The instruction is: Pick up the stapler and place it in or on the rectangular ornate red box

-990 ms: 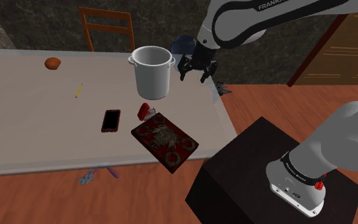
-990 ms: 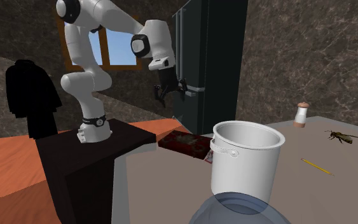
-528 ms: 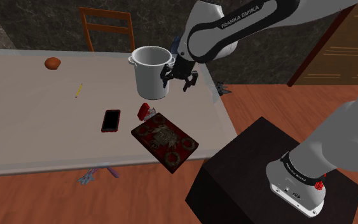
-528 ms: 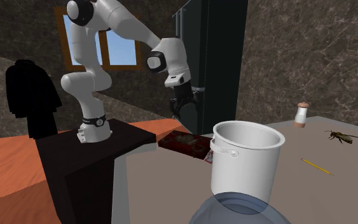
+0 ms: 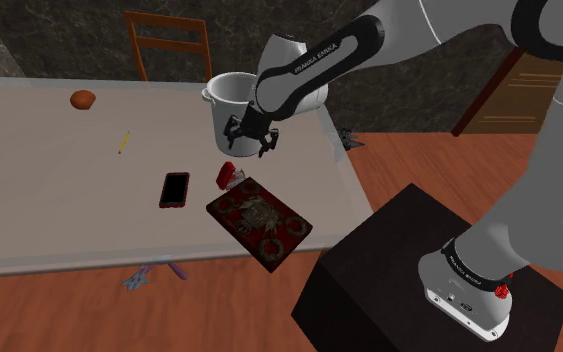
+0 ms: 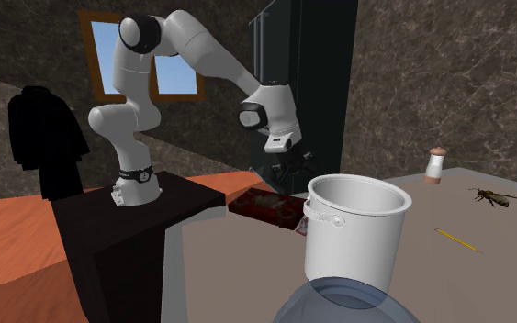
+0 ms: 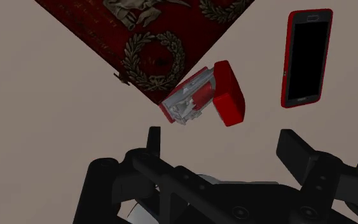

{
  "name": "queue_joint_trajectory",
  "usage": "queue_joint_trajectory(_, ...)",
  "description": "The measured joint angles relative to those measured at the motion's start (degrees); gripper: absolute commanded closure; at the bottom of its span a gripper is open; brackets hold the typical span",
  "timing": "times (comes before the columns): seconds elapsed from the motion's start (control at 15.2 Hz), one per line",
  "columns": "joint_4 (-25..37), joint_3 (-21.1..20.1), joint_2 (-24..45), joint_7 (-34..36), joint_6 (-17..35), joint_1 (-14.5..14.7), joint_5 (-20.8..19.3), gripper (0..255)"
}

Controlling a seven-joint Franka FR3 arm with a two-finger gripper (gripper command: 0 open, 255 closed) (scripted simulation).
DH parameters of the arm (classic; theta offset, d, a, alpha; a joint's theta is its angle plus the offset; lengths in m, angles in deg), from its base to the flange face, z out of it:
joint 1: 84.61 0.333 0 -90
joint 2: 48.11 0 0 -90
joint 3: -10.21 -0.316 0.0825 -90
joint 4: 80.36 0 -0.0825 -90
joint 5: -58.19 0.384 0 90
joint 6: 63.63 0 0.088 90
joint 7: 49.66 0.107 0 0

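The stapler [image 5: 229, 176] is red with a grey metal underside and lies on the table against a corner of the red box [image 5: 259, 222]. That box is flat and rectangular, with pale wreath ornaments on its lid. My black gripper [image 5: 252, 141] hangs open in front of the pot, a little above the stapler and touching nothing. In the wrist view the stapler [image 7: 203, 95] lies just ahead of my gripper [image 7: 225, 143], beside the box's [image 7: 152, 25] corner, with the fingers [image 7: 298, 149] standing wide apart. In the second exterior view the gripper [image 6: 288, 171] hovers over the box [image 6: 267, 206].
A tall grey pot [image 5: 239, 110] stands right behind the gripper. A red phone [image 5: 174, 189] lies beside the stapler, and a pencil [image 5: 124, 141] and an orange lump [image 5: 83, 99] lie farther off. The table edge [image 5: 354, 185] is close to the box. A chair [image 5: 169, 45] stands behind.
The arm has swung down and towards the shoulder view's left, from beside the pot's rim to just above the stapler. The fingers have stayed open. Nothing on the table has moved.
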Motion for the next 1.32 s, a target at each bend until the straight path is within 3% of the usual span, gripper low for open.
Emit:
queue_joint_trajectory(0.26, 6.55, 0.26, 7.5, 2.45, 1.7, 1.42, 0.34, 0)
queue_joint_trajectory(0.53, 9.05, 0.51, 11.34, 3.15, 3.24, 2.38, 0.06, 0)
queue_joint_trajectory(1.19, 10.34, 0.66, 13.95, 3.35, 4.66, 3.02, -0.15, 0)
queue_joint_trajectory(1.25, 10.34, 0.66, 13.95, 3.35, 4.66, 3.02, -0.15, 255)
queue_joint_trajectory(1.32, 10.34, 0.66, 13.95, 3.35, 4.66, 3.02, -0.15, 255)
